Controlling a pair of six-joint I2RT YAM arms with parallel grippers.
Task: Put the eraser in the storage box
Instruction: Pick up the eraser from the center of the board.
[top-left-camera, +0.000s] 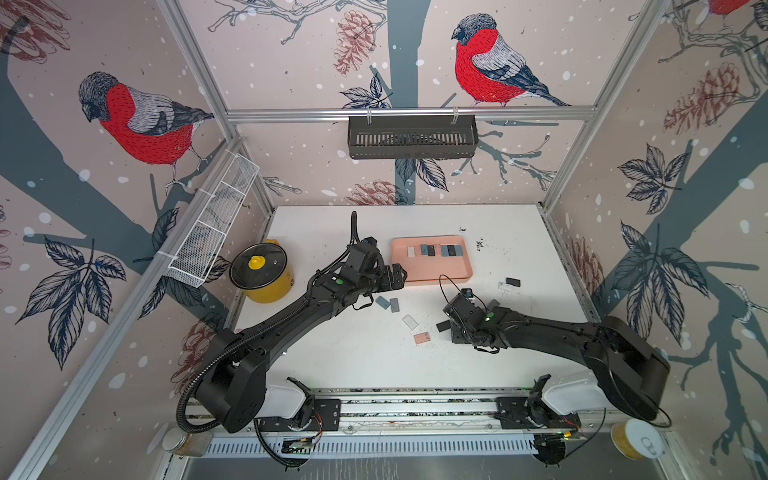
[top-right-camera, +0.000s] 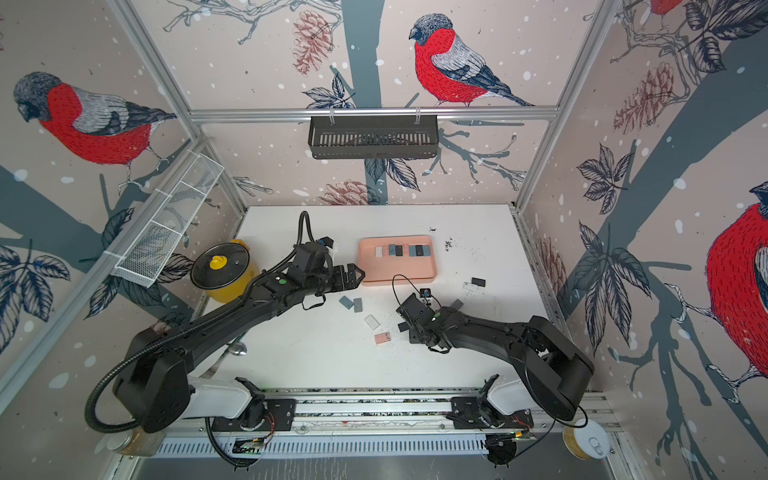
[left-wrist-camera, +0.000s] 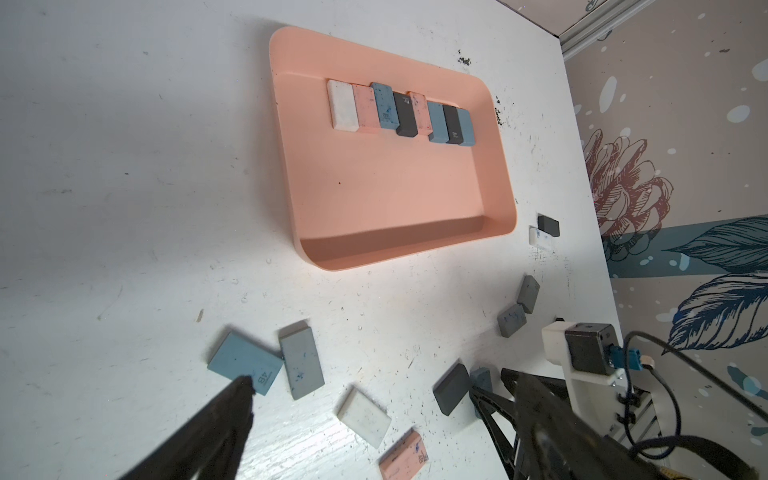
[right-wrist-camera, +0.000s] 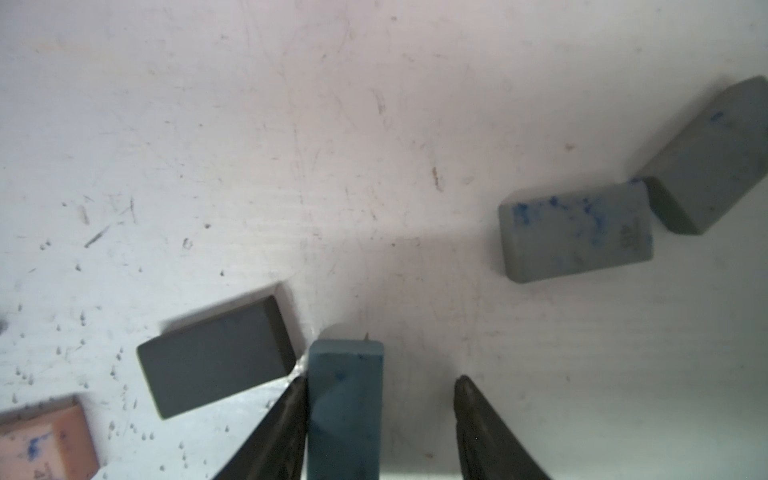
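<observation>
Dusty blue rubber flecked with brighter blue makes up the blue eraser (right-wrist-camera: 345, 395), a small rectangular block that seems to be resting on a narrow side on the white table (top-left-camera: 374, 361). It is sitting between the fingers of the right gripper (right-wrist-camera: 380, 379), well outside the storage box (left-wrist-camera: 395, 187). One finger (right-wrist-camera: 291, 407) is touching its side and the other is standing off with a clear gap, so the jaws are partly spread and not clamping it. The left gripper (top-left-camera: 397, 276) is hovering spread wide, holding nothing, just beside the box's near left corner.

Ten erasers are lying outside the box, counting the one between the fingers:
- A blue 4B eraser (left-wrist-camera: 245, 365) is touching a grey eraser (left-wrist-camera: 301, 359).
- A white eraser (left-wrist-camera: 363, 417) and a pink eraser (left-wrist-camera: 403, 459) are lying near them.
- A charcoal eraser (right-wrist-camera: 216, 357) is lying just beside the right gripper.
- Two grey erasers (right-wrist-camera: 575, 232) are touching corner to corner.
- A second white eraser (left-wrist-camera: 542, 239) is lying against a black eraser (left-wrist-camera: 548, 224).

The salmon-pink box is holding eight more in one row (left-wrist-camera: 399, 114) along its far side: white, pink, blue, black, pink, blue, black, blue.

A yellow pot (top-left-camera: 259, 270) is sitting lidded at the table's left. A black slotted basket (top-left-camera: 411, 137) and a white wire-mesh basket (top-left-camera: 212, 224) are hanging on the frame. I cannot tell what any of these three contains.
</observation>
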